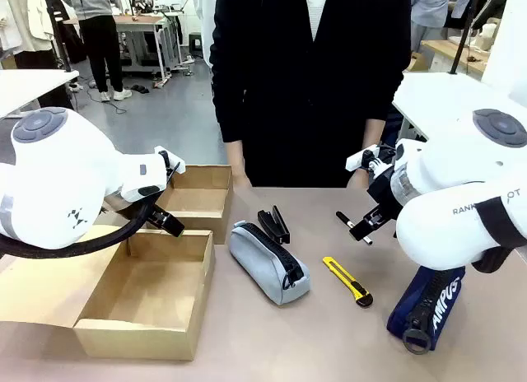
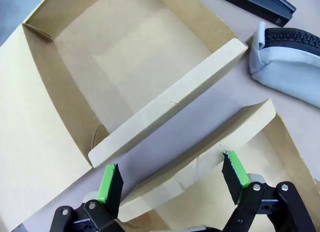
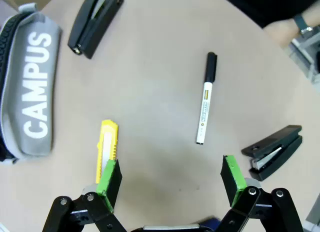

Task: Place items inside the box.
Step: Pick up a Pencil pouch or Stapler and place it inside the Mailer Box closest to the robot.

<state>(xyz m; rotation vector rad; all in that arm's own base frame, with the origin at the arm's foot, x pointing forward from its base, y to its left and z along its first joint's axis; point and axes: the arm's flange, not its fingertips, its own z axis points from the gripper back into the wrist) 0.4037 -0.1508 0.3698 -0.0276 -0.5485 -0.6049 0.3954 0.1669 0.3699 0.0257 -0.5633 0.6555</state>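
Jaws apart and empty, the left gripper (image 2: 172, 172) hovers over the box (image 2: 170, 99), the right gripper (image 3: 172, 174) over marker pen (image 3: 206, 98), utility knife (image 3: 106, 147), stapler (image 3: 95, 22) and grey pencil case (image 3: 30, 87) on the table (image 3: 150, 67), its arm half hiding the navy pencil case (image 1: 428, 304).

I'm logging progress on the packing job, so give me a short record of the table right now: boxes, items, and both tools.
Boxes: near box and far box, one behind the other at the robot's left, nothing seen inside
On table, unpacked: grey pencil case, stapler, knife, marker, navy pencil case, second stapler
Left tool: open, over the gap between the boxes, empty
Right tool: open, over bare table between knife and marker, empty
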